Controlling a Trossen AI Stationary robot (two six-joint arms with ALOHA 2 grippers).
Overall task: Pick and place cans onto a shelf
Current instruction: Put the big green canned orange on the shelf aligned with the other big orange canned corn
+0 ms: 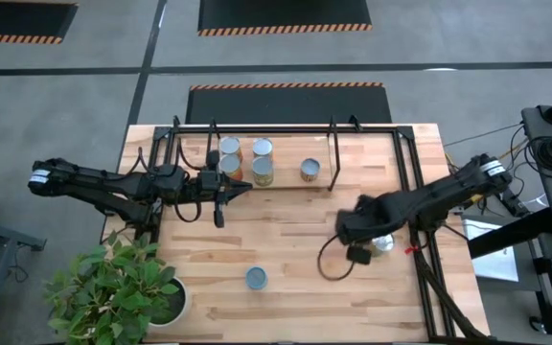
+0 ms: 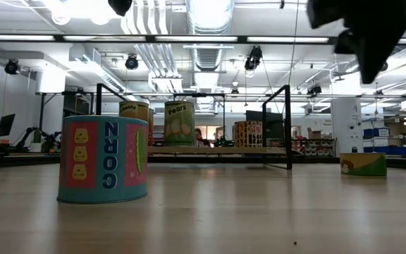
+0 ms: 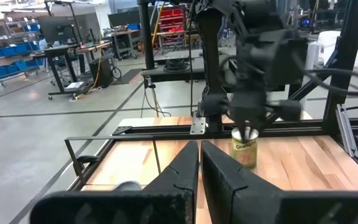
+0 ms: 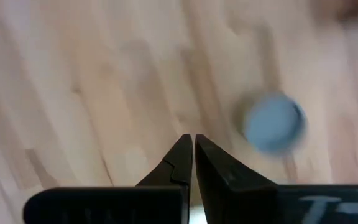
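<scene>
1. We see the left gripper (image 3: 199, 163) with its two dark fingers pressed together, nothing between them; in the high view it (image 1: 242, 187) sits just off the front edge of the shelf, touching no can.
2. We see the right gripper (image 4: 192, 155) with its fingers likewise pressed together and empty, pointing down at bare wood; a blue-grey can top (image 4: 273, 122) lies at about two o'clock from its tips, apart from them.
3. From above, the right gripper (image 1: 350, 228) hangs over the table's right half, with a silvery-topped can (image 1: 383, 243) just beside it at about four o'clock.
4. The shelf (image 1: 286, 178), black rods over a light board, stands along the table's far edge at twelve o'clock. On it we count four cans (image 1: 245, 160) clustered at its left part and a fifth can (image 1: 310, 170) alone further right.
5. One corn can (image 1: 256, 278) stands alone near the table's front edge, at six o'clock; it looms large in the low view (image 2: 104, 159).
6. A potted plant (image 1: 118, 287) occupies the table's front-left corner, at about eight o'clock.
</scene>
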